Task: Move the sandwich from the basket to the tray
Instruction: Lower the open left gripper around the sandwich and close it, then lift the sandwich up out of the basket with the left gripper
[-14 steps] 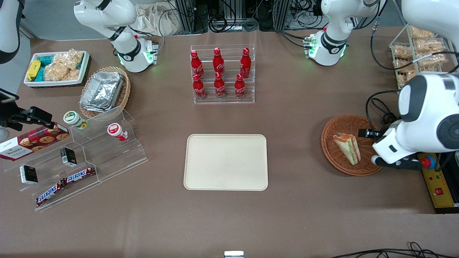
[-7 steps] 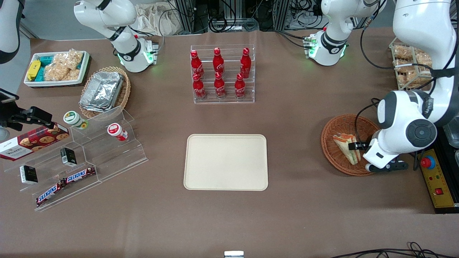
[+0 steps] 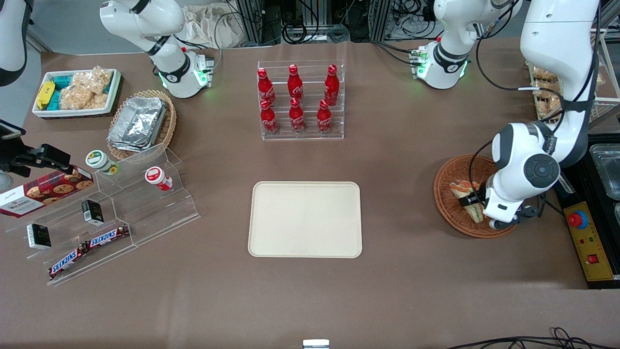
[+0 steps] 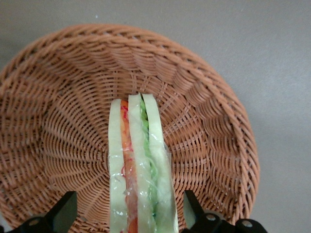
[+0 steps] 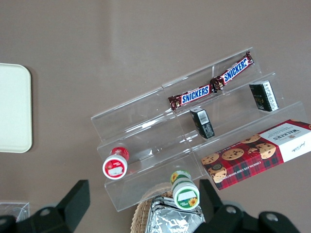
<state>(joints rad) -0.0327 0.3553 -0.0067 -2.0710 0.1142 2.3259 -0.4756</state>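
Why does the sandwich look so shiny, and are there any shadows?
Left wrist view: the sandwich glints because its clear wrap catches the light; the open pincer straddles it over the basket. Front view: soft, blurry shadows lie under the working arm and along the tray rim; foil containers glare brightly.

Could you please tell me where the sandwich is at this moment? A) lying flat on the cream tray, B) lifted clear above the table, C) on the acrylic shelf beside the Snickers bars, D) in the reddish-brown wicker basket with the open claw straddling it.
D: the sandwich stands on edge in the basket, and the claw is open with one finger on each side of it, apart from it.
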